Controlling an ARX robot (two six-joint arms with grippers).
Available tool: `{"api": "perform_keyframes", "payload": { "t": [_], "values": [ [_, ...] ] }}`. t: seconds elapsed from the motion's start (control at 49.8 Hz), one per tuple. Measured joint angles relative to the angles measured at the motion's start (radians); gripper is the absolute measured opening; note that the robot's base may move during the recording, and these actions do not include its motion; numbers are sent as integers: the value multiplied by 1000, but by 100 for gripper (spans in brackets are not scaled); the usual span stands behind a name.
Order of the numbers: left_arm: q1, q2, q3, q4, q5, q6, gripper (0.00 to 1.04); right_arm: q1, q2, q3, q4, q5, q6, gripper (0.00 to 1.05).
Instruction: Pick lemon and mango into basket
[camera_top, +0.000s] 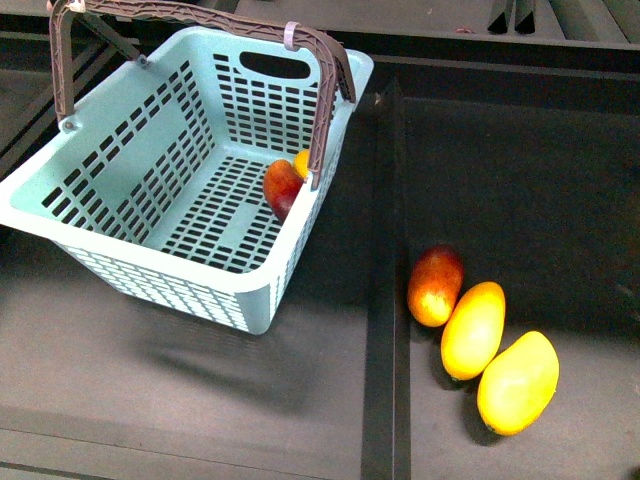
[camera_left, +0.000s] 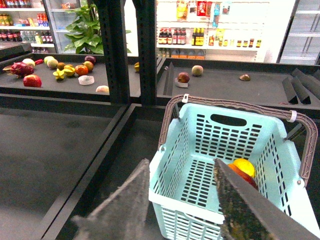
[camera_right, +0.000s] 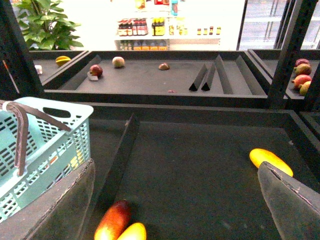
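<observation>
A dark red mango (camera_top: 282, 187) and apparently the lemon (camera_top: 301, 162) are seen inside the basket (camera_top: 120, 205), both jaws released and empty.

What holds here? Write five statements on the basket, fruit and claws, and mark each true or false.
1. The lemon lies in the basket. True.
2. The handle lies flat on the rim. False: it stands raised over the basket.
3. Four mangoes lie outside the basket, in the compartment to its right: a red one and three yellow ones. True.
4. The left claw holds a mango. False: it is open and empty.
5. No mango is in the basket. False: a red mango lies beside the lemon.
</observation>
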Motion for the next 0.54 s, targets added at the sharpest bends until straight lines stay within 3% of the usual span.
{"api": "perform_keyframes", "payload": {
  "t": [0.301, 0.543],
  "values": [
    [0, 0, 0, 0, 0, 0, 97, 0, 0, 0, 0, 0, 0, 96],
    [0, 0, 0, 0, 0, 2, 98, 0, 0, 0, 0, 0, 0, 96]
  ]
}}
